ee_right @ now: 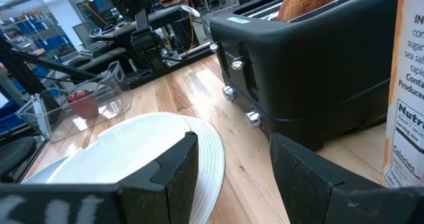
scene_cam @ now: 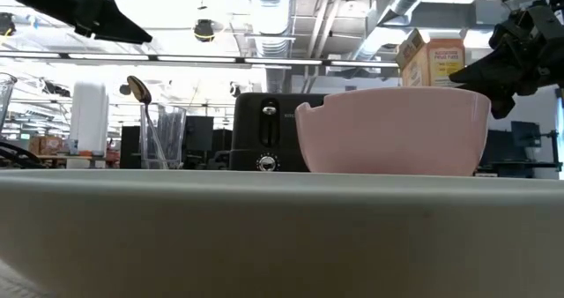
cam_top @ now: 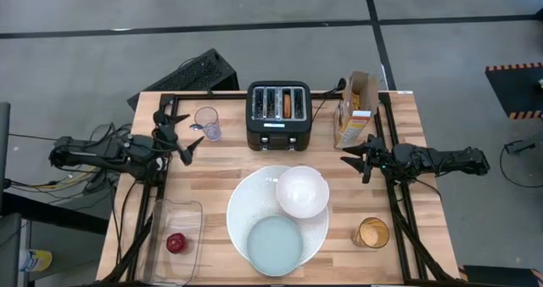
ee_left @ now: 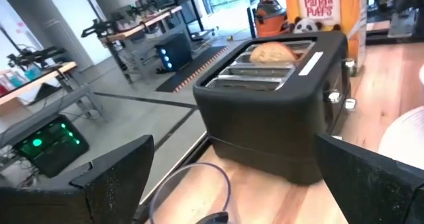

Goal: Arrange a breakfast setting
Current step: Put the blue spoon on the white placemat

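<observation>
Dark left gripper (cam_top: 180, 134) and right gripper (cam_top: 356, 158) hover level, fingers apart.

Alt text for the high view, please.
Overhead: a large white plate holding a white bowl and pale-blue plate, black toaster behind; left gripper and right gripper hover open at the sides.

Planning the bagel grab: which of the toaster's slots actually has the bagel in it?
The second slot from the cereal box, on the right-arm side of the toaster. The bagel shows there; the others look empty.
</observation>
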Robot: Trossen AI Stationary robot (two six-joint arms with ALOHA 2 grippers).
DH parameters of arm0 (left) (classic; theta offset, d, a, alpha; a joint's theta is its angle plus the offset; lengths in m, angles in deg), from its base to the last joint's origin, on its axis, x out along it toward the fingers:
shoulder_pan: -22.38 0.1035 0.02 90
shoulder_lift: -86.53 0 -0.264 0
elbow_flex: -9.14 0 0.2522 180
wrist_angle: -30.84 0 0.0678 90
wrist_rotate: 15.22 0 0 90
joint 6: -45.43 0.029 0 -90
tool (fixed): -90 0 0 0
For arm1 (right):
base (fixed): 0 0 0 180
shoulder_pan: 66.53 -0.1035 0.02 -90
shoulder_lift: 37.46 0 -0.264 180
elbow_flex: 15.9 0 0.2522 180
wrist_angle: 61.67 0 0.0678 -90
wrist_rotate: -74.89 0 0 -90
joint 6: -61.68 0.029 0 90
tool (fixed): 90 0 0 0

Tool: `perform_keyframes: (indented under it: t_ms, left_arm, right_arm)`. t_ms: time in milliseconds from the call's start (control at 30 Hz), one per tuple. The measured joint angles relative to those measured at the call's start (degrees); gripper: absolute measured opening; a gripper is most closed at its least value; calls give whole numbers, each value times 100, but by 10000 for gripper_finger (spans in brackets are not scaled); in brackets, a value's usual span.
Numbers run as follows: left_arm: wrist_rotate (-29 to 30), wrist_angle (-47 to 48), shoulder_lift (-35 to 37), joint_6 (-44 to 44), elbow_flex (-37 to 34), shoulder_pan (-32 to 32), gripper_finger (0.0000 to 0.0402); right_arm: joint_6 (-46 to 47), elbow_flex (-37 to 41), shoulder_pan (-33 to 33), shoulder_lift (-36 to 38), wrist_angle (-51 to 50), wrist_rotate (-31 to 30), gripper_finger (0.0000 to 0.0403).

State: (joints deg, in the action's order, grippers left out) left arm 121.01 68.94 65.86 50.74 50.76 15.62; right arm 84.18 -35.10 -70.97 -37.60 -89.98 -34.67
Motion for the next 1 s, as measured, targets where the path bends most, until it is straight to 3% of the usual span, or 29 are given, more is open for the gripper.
perform_keyframes:
  t_ms: [133, 300, 667, 1000]
  left_arm:
    - [-42, -674, -184, 141, 0, 0, 399]
    - [17, -960, -331, 1001, 177, 0, 399]
    - [308, 315, -385, 2415, 404, 0, 399]
    - [69, 1148, -790, 2456, 402, 9, 399]
  right_arm:
    - [-1, 1, -1, 0, 0, 0, 208]
    - [-1, 0, 0, 0, 0, 0, 208]
    - [-2, 0, -1, 0, 0, 0, 208]
    - [-1, 0, 0, 0, 0, 0, 208]
